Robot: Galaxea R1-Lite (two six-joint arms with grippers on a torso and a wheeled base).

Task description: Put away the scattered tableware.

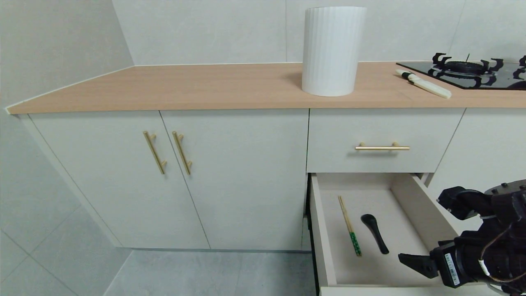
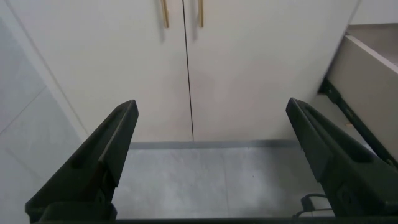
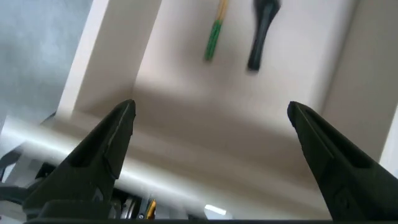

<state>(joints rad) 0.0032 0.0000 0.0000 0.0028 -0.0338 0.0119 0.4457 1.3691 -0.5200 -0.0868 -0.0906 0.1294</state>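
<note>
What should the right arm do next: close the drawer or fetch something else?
Probably raise the right gripper toward the knife on the counter beside the stove. The gripper is open and empty over the drawer, which is open and already holds the chopsticks and the spoon. The knife looks like the one piece left out.

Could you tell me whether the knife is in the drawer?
No, the knife lies on the counter, while the drawer holds chopsticks and a spoon.

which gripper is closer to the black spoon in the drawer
Right. The right gripper hangs open over the front end of the drawer, with the black spoon just ahead of it. The left gripper is off beside the drawer, facing the cabinet doors.
</note>
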